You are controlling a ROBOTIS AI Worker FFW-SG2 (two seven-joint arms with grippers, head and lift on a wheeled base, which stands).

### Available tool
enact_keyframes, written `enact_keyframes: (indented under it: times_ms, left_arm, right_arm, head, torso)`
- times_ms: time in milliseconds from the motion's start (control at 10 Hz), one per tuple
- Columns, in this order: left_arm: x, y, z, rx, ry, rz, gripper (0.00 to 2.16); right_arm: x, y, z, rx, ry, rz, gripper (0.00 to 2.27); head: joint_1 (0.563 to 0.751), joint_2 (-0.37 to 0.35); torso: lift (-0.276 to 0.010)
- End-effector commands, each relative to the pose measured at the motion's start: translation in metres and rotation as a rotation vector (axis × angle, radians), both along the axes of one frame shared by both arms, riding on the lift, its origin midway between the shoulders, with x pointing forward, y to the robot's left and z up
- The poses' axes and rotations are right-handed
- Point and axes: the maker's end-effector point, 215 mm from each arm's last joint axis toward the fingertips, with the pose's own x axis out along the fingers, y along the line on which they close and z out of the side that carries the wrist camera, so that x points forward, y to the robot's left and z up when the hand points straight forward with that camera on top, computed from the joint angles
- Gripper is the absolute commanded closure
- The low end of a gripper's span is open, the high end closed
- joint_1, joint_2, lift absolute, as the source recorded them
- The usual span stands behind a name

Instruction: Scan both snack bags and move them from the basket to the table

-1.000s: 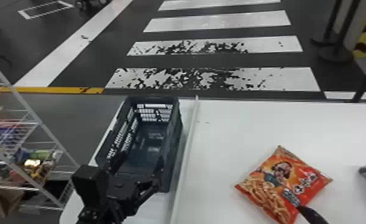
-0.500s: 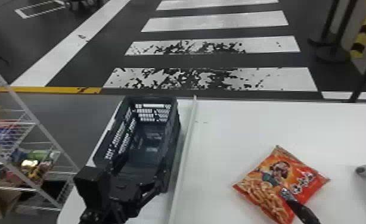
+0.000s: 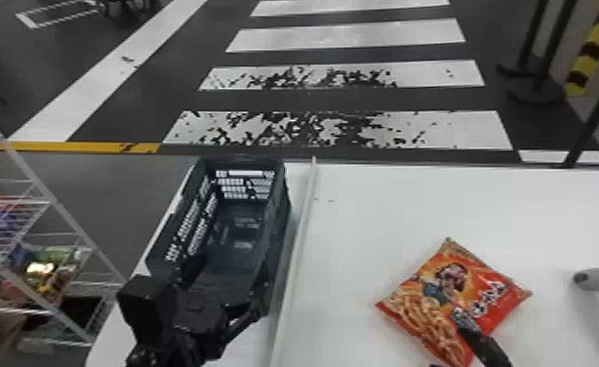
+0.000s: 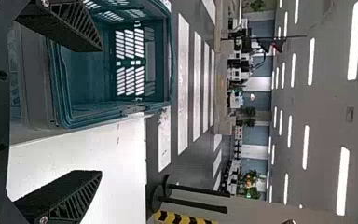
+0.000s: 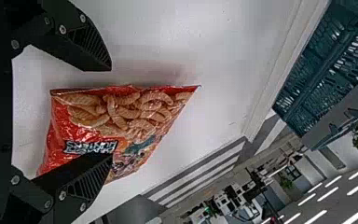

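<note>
at lower right in the head view, the right gripper (image 3: 452,344) is spread wide; the bag (image 3: 489,297), laid on the table (image 3: 459,205), is partly covered by one finger; whether it is touched cannot be told. at lower left, the left gripper (image 3: 225,285) is spread wide by the basket (image 3: 281,214).

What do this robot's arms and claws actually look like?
All black. The left claw and right claw each have two wedge-shaped fingers that taper toward the tip, with slanted ribs along their sides and small silvery screw heads near the base. The left arm carries a boxy block.
</note>
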Motion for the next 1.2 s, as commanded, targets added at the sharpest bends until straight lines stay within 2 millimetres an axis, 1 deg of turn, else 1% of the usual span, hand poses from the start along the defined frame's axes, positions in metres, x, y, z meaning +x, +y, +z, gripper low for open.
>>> enact_keyframes:
  times_ms: [0, 100, 200, 300, 400, 500, 600, 800, 900, 1000, 1100]
  left_arm:
    - [-0.001, -0.001, -0.001, -0.004, 0.003, -0.001, 0.05]
    - [-0.001, -0.003, -0.002, -0.004, 0.005, -0.004, 0.05]
    - [-0.001, -0.005, -0.002, -0.007, 0.005, -0.009, 0.05]
    - [-0.002, -0.008, -0.004, -0.010, 0.008, -0.012, 0.05]
    - [-0.002, -0.010, -0.003, -0.012, 0.008, -0.016, 0.05]
    - [-0.002, -0.011, -0.005, -0.014, 0.011, -0.015, 0.05]
    - [-0.002, -0.011, -0.006, -0.015, 0.013, -0.015, 0.05]
    - [0.000, -0.011, -0.010, -0.016, 0.016, -0.014, 0.05]
    - [0.000, -0.012, -0.012, -0.016, 0.020, -0.015, 0.05]
    - [0.003, -0.012, -0.014, -0.017, 0.020, -0.014, 0.05]
    - [0.005, -0.014, -0.014, -0.018, 0.018, -0.016, 0.05]
  right_arm:
    - [-0.002, -0.007, -0.005, -0.028, 0.003, 0.002, 0.35]
    - [-0.002, -0.011, -0.008, -0.042, 0.007, 0.000, 0.47]
    - [-0.002, -0.018, -0.013, -0.065, 0.016, -0.011, 0.48]
    - [-0.003, -0.022, -0.017, -0.086, 0.028, -0.016, 0.84]
    - [-0.005, -0.018, -0.017, -0.083, 0.027, -0.007, 1.47]
    - [-0.005, -0.008, -0.003, -0.066, -0.042, 0.019, 2.10]
    - [-0.009, 0.003, 0.010, -0.043, -0.102, 0.045, 2.25]
    - [-0.007, 0.011, 0.035, 0.017, -0.179, 0.031, 2.25]
    - [-0.004, 0.015, 0.053, 0.092, -0.195, 0.006, 2.25]
    - [0.005, 0.016, 0.076, 0.196, -0.199, -0.036, 2.25]
    - [0.016, 0.016, 0.093, 0.284, -0.203, -0.080, 2.25]
  head:
    - [0.695, 0.168]
    - [0.695, 0.160]
    - [0.695, 0.156]
    - [0.695, 0.146]
    - [0.695, 0.133]
    - [0.695, 0.124]
    - [0.695, 0.127]
    - [0.695, 0.151]
    - [0.695, 0.160]
    - [0.695, 0.167]
    - [0.695, 0.171]
  torso:
    - [-0.098]
    - [-0.098]
    - [-0.098]
    - [-0.098]
    - [-0.098]
    - [-0.098]
    - [-0.098]
    - [-0.098]
    - [-0.098]
    - [-0.098]
    - [-0.098]
